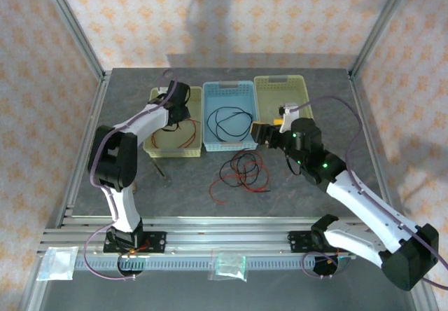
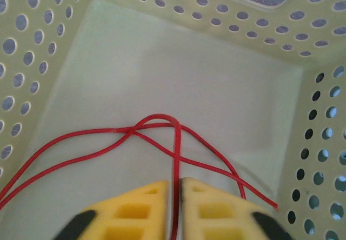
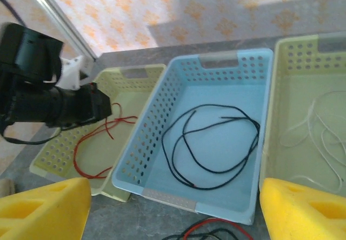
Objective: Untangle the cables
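My left gripper (image 2: 174,183) is down inside the left yellow basket (image 2: 48,45), shut on a red cable (image 2: 157,122) that runs up between its fingers and loops over the basket floor. From above, the left gripper (image 1: 173,115) sits over that basket with the red cable (image 1: 185,134) beside it. A black cable (image 3: 216,142) lies coiled in the blue basket (image 3: 157,110). Pale white cables (image 3: 319,126) lie in the right yellow basket (image 3: 286,88). A red and black tangle (image 1: 241,171) rests on the table. My right gripper (image 3: 174,197) hovers open above the baskets' near edge.
Three baskets stand side by side at the back of the grey table (image 1: 315,185). A small dark stick (image 1: 162,171) lies in front of the left basket. Metal frame posts (image 1: 84,38) and patterned walls close in the sides. Two small plastic bags (image 1: 229,265) lie on the front rail.
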Tool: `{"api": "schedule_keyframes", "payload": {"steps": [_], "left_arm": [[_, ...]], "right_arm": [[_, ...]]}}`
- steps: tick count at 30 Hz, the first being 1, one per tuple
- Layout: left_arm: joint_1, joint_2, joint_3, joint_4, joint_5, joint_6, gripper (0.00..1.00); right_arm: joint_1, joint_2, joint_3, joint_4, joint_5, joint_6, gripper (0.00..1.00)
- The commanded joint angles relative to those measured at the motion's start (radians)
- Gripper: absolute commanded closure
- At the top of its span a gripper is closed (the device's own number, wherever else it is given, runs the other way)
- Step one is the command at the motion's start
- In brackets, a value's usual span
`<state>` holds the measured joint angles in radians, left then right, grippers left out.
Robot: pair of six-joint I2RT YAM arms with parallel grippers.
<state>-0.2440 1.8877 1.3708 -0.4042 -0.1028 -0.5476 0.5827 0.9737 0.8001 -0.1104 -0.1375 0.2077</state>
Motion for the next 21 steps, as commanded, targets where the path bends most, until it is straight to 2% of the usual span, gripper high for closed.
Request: {"api": "schedule_keyframes", "payload": {"steps": [1, 6, 8, 14, 18, 21], "left_arm": [[0.011, 0.008, 0.034, -0.046, 0.02, -0.004, 0.75], [0.011, 0.001, 0.049, -0.059, 0.016, -0.009, 0.56], [0.011, -0.009, 0.056, -0.068, 0.011, -0.008, 0.46], [0.011, -0.05, 0.072, -0.084, 0.006, -0.008, 0.15], [0.01, -0.087, 0.077, -0.083, 0.036, -0.001, 0.01], [0.005, -0.146, 0.064, -0.065, 0.066, 0.015, 0.0]], "right_arm": [[0.005, 0.042, 0.026, -0.116, 0.11, 0.114, 0.16], [0.005, 0.104, 0.074, -0.22, 0.161, 0.198, 0.09], [0.005, 0.114, 0.093, -0.23, 0.184, 0.222, 0.0], [0.005, 0.088, 0.105, -0.223, 0.164, 0.231, 0.0], [-0.011, 0.127, 0.125, -0.304, 0.165, 0.231, 0.0], [-0.037, 0.182, 0.172, -0.404, 0.124, 0.238, 0.05]]}}
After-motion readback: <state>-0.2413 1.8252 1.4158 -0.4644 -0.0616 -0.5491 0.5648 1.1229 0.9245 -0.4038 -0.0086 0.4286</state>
